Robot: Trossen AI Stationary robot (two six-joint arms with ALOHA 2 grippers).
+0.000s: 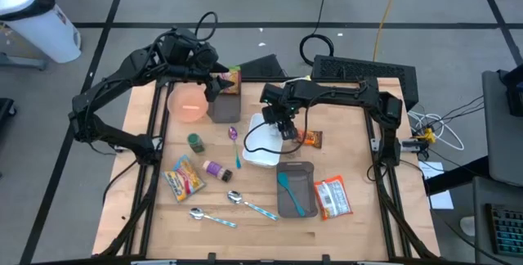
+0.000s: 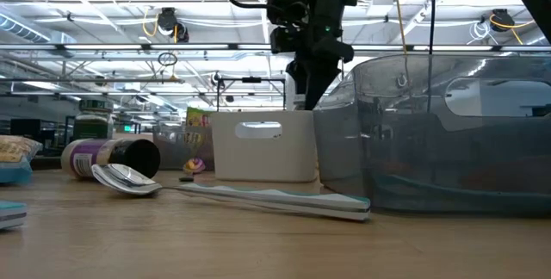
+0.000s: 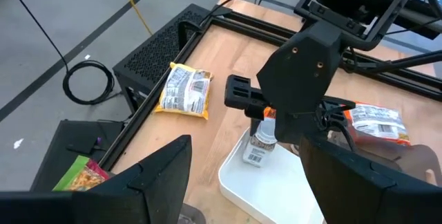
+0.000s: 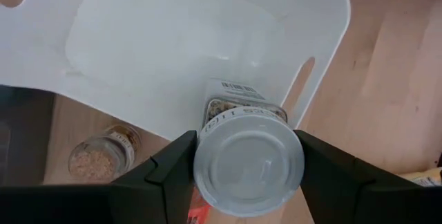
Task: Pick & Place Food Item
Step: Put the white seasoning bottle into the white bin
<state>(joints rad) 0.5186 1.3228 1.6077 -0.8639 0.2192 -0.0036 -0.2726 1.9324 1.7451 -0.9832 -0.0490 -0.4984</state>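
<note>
the right end effector (image 4: 248,165) is clamped on a small clear spice jar with a pale lid (image 4: 248,163), hanging over the far right corner of the white plastic bin (image 1: 263,144) mid-counter. this looks like the placing step; next it should lower the jar inside, then release. the left end effector (image 3: 245,175) waits spread wide, far left.
</note>
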